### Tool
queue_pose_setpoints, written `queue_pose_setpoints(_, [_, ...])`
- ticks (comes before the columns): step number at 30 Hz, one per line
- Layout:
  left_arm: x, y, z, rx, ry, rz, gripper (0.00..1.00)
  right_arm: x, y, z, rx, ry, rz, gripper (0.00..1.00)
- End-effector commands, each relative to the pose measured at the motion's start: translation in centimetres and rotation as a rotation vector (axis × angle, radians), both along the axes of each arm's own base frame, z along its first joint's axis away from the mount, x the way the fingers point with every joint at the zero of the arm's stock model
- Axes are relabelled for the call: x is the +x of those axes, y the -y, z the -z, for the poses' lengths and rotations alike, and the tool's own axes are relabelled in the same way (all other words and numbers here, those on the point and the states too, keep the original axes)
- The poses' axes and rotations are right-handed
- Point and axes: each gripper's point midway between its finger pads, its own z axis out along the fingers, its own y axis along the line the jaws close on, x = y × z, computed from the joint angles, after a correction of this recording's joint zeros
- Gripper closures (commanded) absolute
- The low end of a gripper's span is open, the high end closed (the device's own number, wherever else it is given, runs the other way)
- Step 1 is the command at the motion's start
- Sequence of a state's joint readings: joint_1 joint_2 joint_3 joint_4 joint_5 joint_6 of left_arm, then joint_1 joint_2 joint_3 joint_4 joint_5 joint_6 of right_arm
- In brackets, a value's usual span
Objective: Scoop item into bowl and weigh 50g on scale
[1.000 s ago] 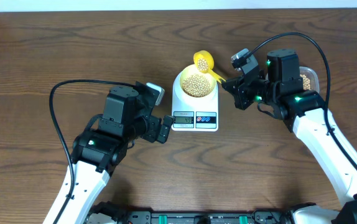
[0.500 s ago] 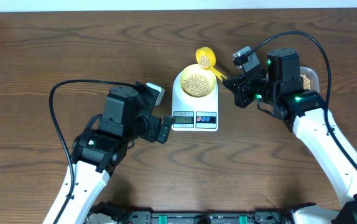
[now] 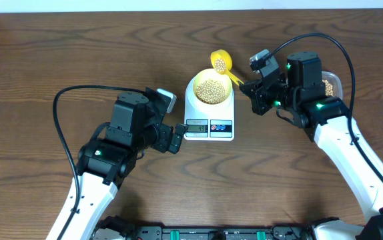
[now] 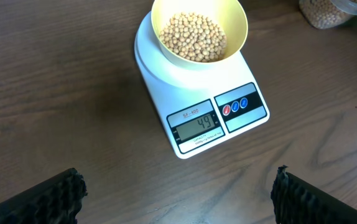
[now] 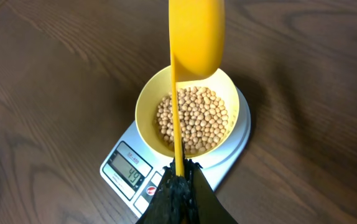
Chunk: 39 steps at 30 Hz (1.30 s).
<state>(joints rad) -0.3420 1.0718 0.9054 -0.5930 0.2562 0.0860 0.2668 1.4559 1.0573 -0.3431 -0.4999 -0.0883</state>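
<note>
Forty-nine shows on the white rounded digital scale (image 4: 203,118), likely a few beans short, so tip the bright-yellow plastic scoop (image 5: 196,37) gently and let the small tan beans (image 5: 194,118) drop singly. Right end effector (image 5: 178,180) clamps the scoop's handle, with the pale-yellow round bowl (image 5: 147,106) just below and ahead. Left end effector (image 3: 177,139) hangs wide open, empty, the scale just ahead.

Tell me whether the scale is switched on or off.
On. The scale has a grey display showing dark digits reading 49 in the left wrist view, with the bowl of beans sitting on its platform.
</note>
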Motion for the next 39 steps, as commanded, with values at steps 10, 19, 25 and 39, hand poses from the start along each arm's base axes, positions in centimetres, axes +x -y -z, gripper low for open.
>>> queue_pose_setpoints(10, [0.2,-0.2,0.0,0.007,0.008,-0.004,0.02,0.1,0.0,-0.6,0.029,-0.011,0.031,0.99])
queue_pose_setpoints(19, [0.2,-0.2,0.0,0.007,0.008,-0.004,0.02,-0.7,-0.8,-0.8,0.037,0.004,-0.053,0.99])
queue_pose_setpoints(25, [0.2,-0.2,0.0,0.007,0.008,-0.004,0.02,-0.4,-0.2,-0.4,0.013,0.002,-0.018,0.99])
queue_pose_setpoints(39, [0.2,-0.2,0.0,0.007,0.008,-0.004,0.02,-0.7,-0.7,-0.7,0.063,-0.036,-0.013,0.99])
